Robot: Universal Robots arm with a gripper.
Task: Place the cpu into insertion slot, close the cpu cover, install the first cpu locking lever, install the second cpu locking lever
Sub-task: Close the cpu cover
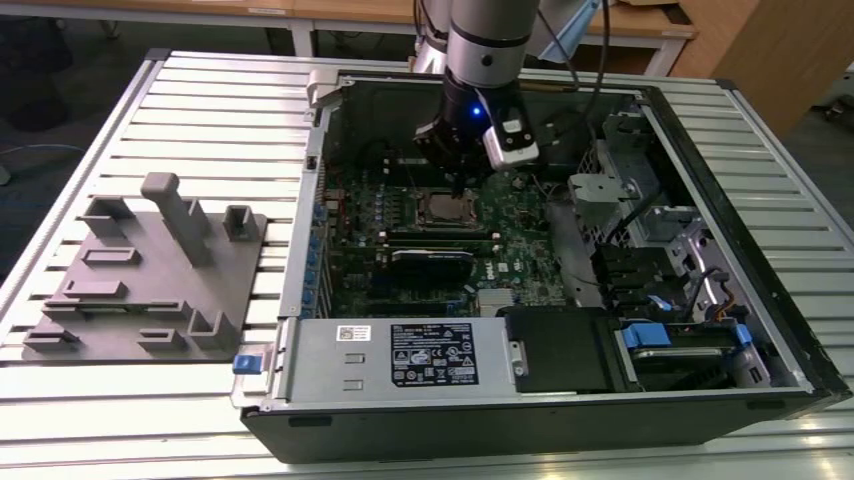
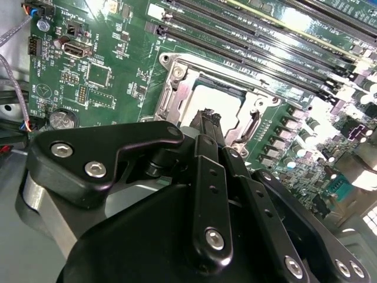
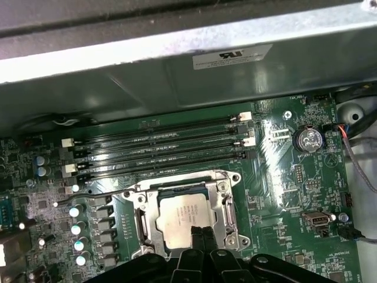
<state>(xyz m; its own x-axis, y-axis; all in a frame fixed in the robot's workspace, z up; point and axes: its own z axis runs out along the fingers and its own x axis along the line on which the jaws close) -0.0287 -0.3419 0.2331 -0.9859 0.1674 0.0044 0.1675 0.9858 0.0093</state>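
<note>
Cpu (image 3: 184,215), near memory slots (image 3: 159,147), sits partly behind the end effector (image 3: 200,232).

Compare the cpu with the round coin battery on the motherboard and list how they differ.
Shape: the cpu is square, the coin battery round.
Size: in the first wrist view the cpu is clearly the wider of the two.
Seating: the cpu lies within the cpu cover, whose metal frame surrounds it, while the coin battery sits in a dark round holder near the board's edge.
Both are flat, silvery on top and mounted on the green motherboard.
</note>
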